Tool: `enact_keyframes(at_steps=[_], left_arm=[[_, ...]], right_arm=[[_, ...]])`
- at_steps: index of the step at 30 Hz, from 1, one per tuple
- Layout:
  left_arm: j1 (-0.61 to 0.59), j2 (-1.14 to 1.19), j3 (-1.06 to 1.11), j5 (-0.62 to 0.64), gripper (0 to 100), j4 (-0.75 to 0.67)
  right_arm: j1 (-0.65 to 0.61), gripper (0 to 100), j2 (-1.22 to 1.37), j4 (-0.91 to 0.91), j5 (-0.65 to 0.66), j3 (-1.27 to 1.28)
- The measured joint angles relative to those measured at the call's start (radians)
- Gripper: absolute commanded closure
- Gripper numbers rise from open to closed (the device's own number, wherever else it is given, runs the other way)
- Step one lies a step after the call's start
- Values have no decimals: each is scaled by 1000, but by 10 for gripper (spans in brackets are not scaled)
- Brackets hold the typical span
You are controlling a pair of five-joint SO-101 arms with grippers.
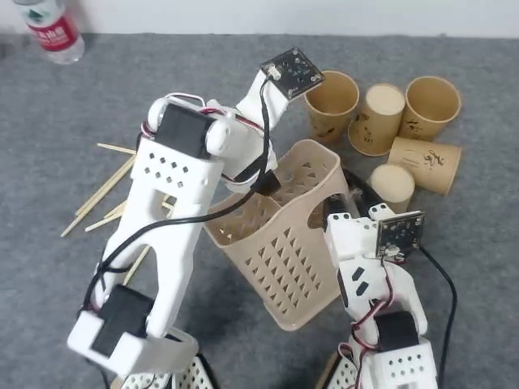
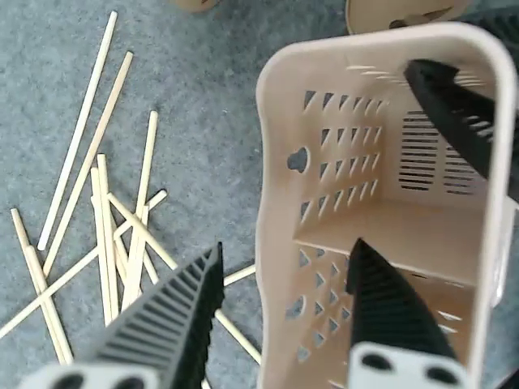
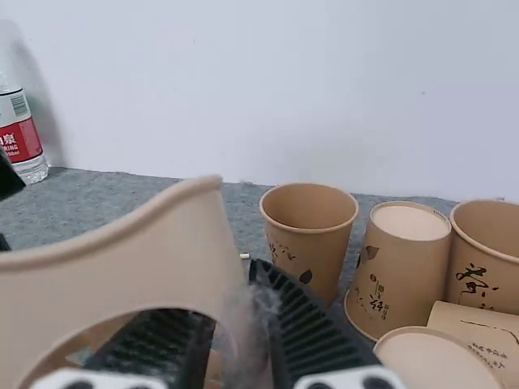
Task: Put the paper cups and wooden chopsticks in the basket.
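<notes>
The beige basket [image 1: 276,251] stands tilted mid-table. My left gripper [image 1: 263,180] sits at its left rim; in the left wrist view it [image 2: 285,253] is open, straddling the basket wall [image 2: 276,121]. My right gripper [image 1: 355,193] is at the opposite rim, and the right wrist view shows it [image 3: 235,308] shut on the basket wall [image 3: 122,251]. Several paper cups lie behind and right of the basket: an upright cup [image 1: 332,101], an upside-down cup [image 1: 379,117], and a cup on its side [image 1: 423,162]. Several wooden chopsticks [image 1: 105,198] [image 2: 105,219] are scattered left of the basket.
A plastic bottle [image 1: 53,28] lies at the far left corner by the white wall. Grey carpet covers the table. The left arm's white links span the table's left half, partly above the chopsticks.
</notes>
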Motion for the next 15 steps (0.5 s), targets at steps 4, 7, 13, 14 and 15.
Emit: enact_keyframes(at_steps=[4,7,13,14,15], left_arm=[[0,81,34,2,758,0],[-3,144,34,5,761,0],[23,235,31,2,777,0],[29,245,31,0,812,0],[38,256,31,-2,864,0]], right_arm=[[6,991,0,0,3,0],[6,991,0,0,3,2],[6,991,2,0,5,2],[6,991,2,0,6,2],[6,991,2,0,9,2]])
